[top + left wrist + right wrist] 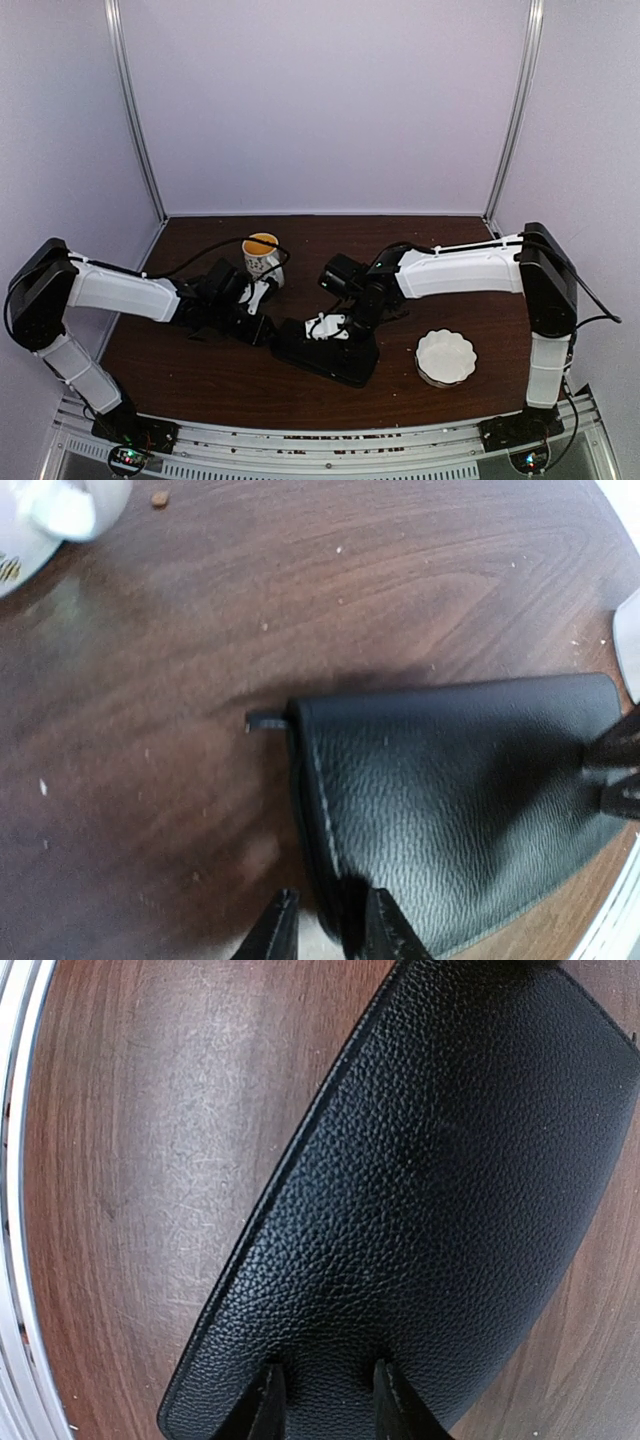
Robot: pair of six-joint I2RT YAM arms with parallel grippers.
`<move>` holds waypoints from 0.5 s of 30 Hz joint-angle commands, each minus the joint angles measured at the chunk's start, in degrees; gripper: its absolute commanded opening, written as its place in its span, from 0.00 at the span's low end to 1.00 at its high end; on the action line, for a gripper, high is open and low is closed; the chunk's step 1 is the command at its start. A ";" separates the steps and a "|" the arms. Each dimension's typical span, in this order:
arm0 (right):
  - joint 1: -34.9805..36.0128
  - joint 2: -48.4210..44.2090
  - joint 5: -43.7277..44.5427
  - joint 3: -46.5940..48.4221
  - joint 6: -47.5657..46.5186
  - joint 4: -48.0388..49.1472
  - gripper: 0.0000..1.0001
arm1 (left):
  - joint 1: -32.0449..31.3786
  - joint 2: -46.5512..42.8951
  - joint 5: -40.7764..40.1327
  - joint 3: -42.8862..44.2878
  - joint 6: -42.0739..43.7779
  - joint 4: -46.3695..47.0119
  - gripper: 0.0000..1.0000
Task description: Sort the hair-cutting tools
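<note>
One black case (330,352), L fingers (385,930) pinching its edge — R fingers' (388,1395) state unclear

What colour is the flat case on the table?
The case is black, with a pebbly leather-like texture; the right wrist view shows it best.

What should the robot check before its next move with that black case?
1. Case open: not ok, looks closed.
2. Left jaws straddling the case's edge: ok.
3. Right jaws over the case's top: ok.
4. Firm grip, either side: cannot tell.
5. Scissors and clips in sight: not ok, none visible.
6. Mug and dish apart from the case: ok.
</note>
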 commanded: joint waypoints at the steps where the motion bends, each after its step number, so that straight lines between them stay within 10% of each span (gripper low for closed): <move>1: -4.15 1.70 10.99 -2.35 -4.21 1.80 0.31 | -0.43 -3.54 0.63 -3.41 -2.04 -1.74 0.28; 15: -8.12 -5.40 -10.17 4.81 -0.96 -5.76 0.37 | -0.33 -8.96 -9.18 -5.24 -1.99 -2.68 0.37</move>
